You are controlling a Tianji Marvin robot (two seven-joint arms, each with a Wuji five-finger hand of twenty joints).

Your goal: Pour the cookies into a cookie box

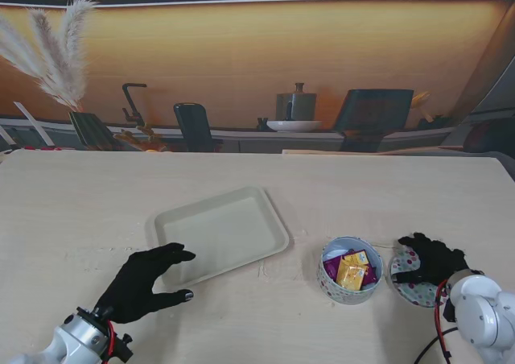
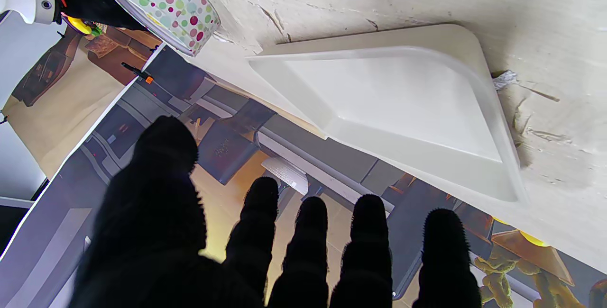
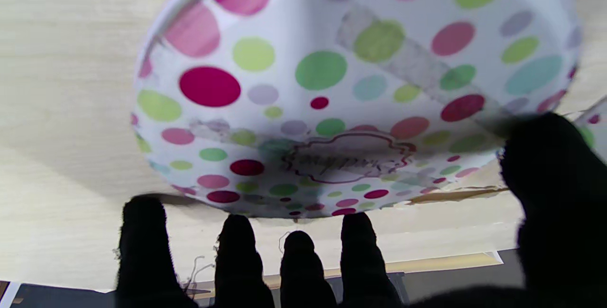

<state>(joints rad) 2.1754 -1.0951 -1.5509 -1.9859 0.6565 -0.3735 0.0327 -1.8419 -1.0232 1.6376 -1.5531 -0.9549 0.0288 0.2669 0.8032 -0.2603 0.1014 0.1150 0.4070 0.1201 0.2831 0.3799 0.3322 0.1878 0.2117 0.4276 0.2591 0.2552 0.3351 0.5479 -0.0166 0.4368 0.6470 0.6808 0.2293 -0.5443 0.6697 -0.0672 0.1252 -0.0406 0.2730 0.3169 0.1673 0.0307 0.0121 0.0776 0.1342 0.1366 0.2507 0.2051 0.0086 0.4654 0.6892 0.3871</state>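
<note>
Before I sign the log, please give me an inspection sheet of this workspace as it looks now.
Surface: pale wood table, scuffed.
Job's things: tray empty; cookie box open, wrapped cookies inside; dotted lid lying right of the box.
Clutter: nothing seen.
Hands: left hand open, at the tray's near edge; right hand over the lid, grip unclear.
Cables: red and black cables by the right wrist.
Surroundings: printed kitchen backdrop.

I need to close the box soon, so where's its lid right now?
In the stand's view the polka-dot lid lies on the table at the right, just right of the open cookie box, under the right hand.
</note>
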